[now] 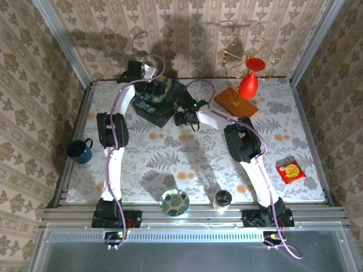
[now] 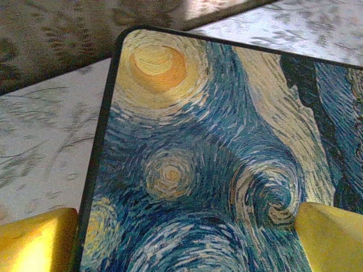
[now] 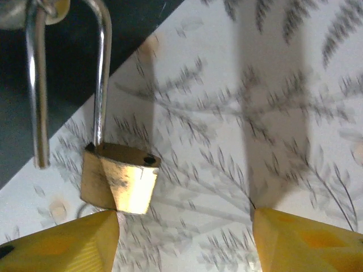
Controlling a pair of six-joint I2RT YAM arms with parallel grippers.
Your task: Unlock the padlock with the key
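Right wrist view: the padlock (image 3: 119, 178) hangs at the painted box's (image 3: 136, 22) near side. One shackle (image 3: 102, 68) leg is free of the body, so unlocking looks done. I cannot make out the key. The next move is probably lifting the shackle off. The right gripper (image 3: 184, 218) stands part-open and empty, one finger just under the lock. The left gripper (image 2: 184, 218) gapes wide over the box lid.

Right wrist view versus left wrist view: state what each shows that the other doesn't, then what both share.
Right wrist: the brass padlock, hanging by its shackle, one shackle leg free of the body. Left wrist: the starry painted box lid. Both: floral tablecloth and yellow-tipped fingers spread apart, the right end effector and left end effector open.
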